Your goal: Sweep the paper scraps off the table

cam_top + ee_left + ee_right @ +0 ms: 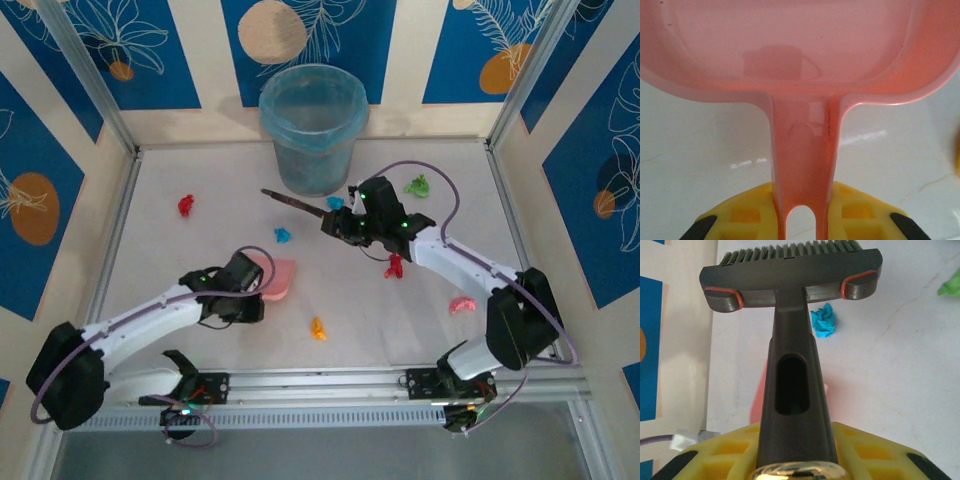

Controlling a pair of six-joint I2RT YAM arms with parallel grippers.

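From above, your table [170,270] is a smooth pale slab with crumpled paper scraps [461,305] scattered over it. A translucent blue bucket [313,125] stands beyond your right gripper [345,222]. That gripper is clamped on a slim dark brush [295,203] that points away to its left. A red scrap [394,266] lies just this side of it, and a green scrap [418,186] off to its right. Your left gripper [262,288] holds a pink dustpan [282,278].

At your left wrist, the dustpan [805,45] is glossy pink plastic, a broad rounded tray narrowing to a slotted handle. The left gripper [801,220] has its yellow fingers [745,215] closed tight on that handle, with the table [690,150] shining beneath.

At your right wrist, the brush [790,285] is matt dark grey and T-shaped, with stiff bristles along its far edge and orange bands at both ends. The right gripper [795,462] is closed on its slotted handle. A cyan scrap [823,321] sits just right of the handle, below the head.
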